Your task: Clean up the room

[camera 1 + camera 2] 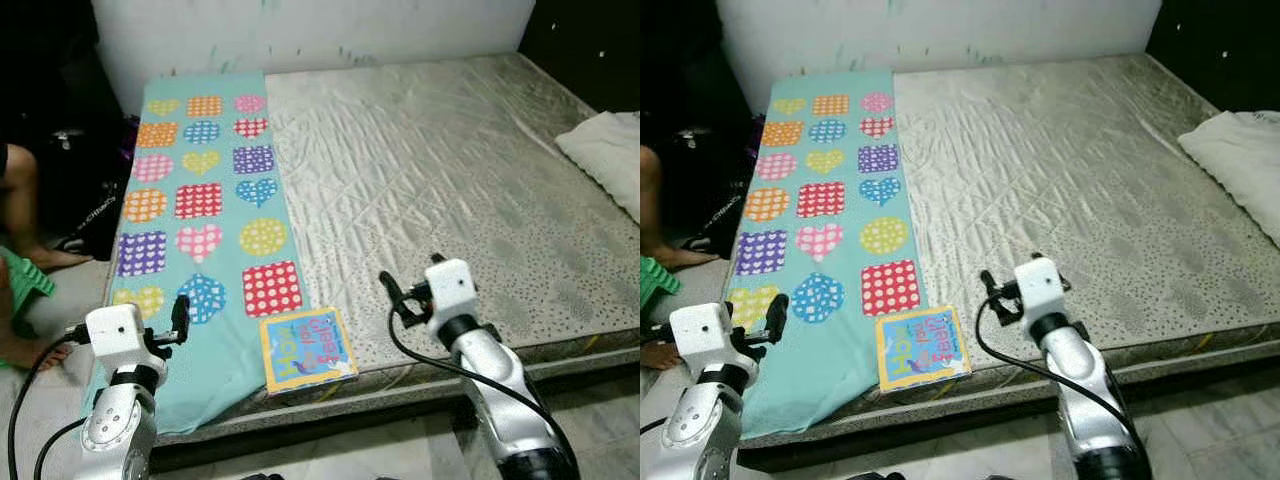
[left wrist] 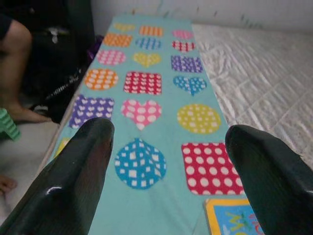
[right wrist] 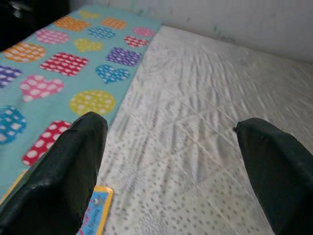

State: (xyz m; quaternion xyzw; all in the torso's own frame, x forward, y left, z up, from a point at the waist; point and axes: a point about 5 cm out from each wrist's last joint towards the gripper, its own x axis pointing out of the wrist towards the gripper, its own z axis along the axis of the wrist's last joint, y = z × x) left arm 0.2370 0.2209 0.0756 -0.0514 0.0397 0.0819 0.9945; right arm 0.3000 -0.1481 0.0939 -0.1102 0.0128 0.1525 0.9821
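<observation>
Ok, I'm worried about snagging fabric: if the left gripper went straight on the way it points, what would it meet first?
Probably the teal patterned blanket on the bed: the open left gripper aims along it, toward the blue dotted circle. Depth is uncertain.

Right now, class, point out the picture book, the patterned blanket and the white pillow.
picture book (image 1: 306, 350), left eye view, middle of its cover.
patterned blanket (image 1: 200, 200), left eye view, on the red dotted square.
white pillow (image 1: 1240, 160), right eye view, its top surface.

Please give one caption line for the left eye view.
Both grippers hover open beside a picture book at the mattress edge.
</observation>
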